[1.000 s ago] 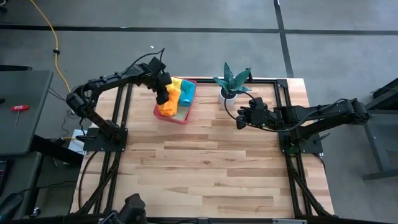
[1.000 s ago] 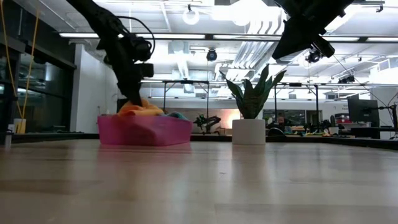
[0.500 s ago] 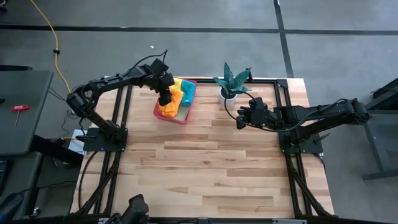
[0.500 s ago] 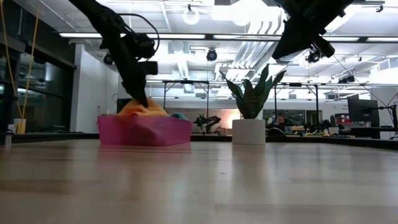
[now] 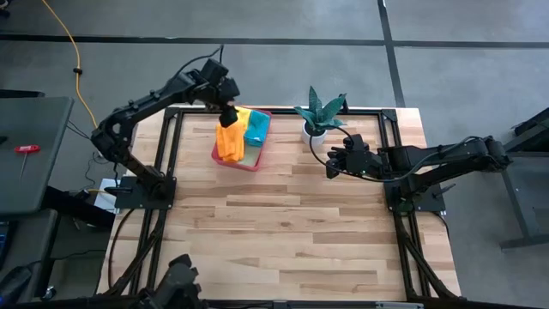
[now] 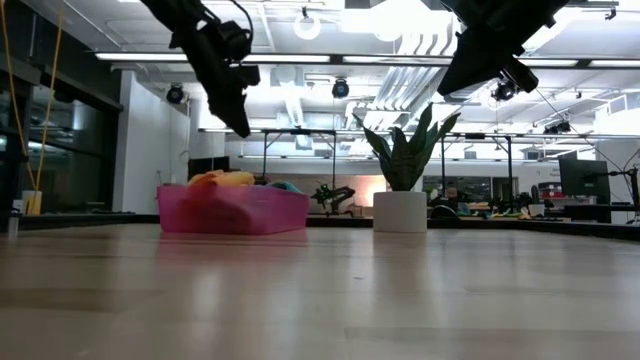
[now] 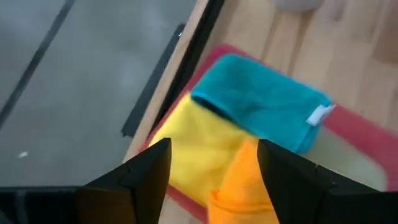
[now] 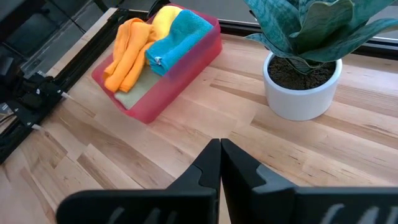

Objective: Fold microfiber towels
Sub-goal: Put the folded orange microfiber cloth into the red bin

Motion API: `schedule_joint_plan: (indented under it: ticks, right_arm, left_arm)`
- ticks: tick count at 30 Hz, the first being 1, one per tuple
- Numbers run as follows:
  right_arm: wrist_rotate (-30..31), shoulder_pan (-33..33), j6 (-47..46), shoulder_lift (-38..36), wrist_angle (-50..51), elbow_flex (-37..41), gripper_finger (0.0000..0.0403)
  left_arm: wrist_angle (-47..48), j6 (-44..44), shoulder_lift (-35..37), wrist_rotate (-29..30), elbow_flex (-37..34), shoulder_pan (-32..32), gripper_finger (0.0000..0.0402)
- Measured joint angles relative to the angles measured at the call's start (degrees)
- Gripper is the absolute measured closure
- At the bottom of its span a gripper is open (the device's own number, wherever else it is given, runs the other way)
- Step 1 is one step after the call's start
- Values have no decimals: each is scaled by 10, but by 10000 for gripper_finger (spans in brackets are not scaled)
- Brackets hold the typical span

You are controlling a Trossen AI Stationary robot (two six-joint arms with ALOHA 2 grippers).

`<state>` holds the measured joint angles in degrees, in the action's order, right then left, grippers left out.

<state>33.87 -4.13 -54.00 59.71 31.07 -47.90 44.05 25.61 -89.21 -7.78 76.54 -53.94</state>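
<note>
High view: the left gripper (image 5: 228, 110) hangs over the pink tray (image 5: 257, 158) on the desk (image 5: 283, 223); below its fingers lie the orange towel (image 5: 229, 140), yellow towel (image 5: 243, 114) and teal towel (image 5: 256, 127), its finger gap hidden by the wrist.

Low view: raised clear above the tray, fingers a dark blur.

Left wrist view: fingers (image 7: 146, 165) spread wide, holding nothing.

Right wrist view: right gripper (image 8: 221, 163) pressed closed, empty, the potted plant (image 8: 303, 74) beyond its fingers; a light green towel (image 8: 138, 90) half buried.

Towels (image 8: 149, 43) lie bunched in tray (image 8: 186, 68).
</note>
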Motion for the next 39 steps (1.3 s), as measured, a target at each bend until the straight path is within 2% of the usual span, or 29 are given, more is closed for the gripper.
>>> schedule_joint_plan:
  ticks: [2,4,6,9,10,15,19,23,26,32,39]
  right_arm:
    - [0,0,0,0,0,0,402]
    - [0,0,1,0,0,0,402]
    - [0,0,3,0,0,0,402]
    - [1,0,5,0,0,0,402]
    - [1,0,6,0,0,0,402]
    - [2,0,16,0,0,0,402]
    - [2,0,15,0,0,0,402]
    - [-2,0,15,0,0,0,402]
    - [-3,0,15,0,0,0,402]
    - [-3,0,13,0,0,0,402]
    - [-3,0,0,0,0,0,402]
  left_arm:
    - [10,-11,4,-21,4,-5,181]
    - [20,-23,10,-32,-2,-5,208]
    - [15,-40,23,-31,-21,-1,259]
    - [-4,-69,46,-27,-68,0,365]
    - [-10,-79,55,-27,-88,0,382]
    - [-41,-94,85,5,-178,3,399]
    - [-113,-111,80,6,-219,18,401]
    - [-174,-129,68,19,-224,38,401]
    - [-186,-114,53,36,-224,46,401]
    - [-188,-111,-3,38,-224,60,402]
    - [-254,-135,-80,30,-223,97,402]
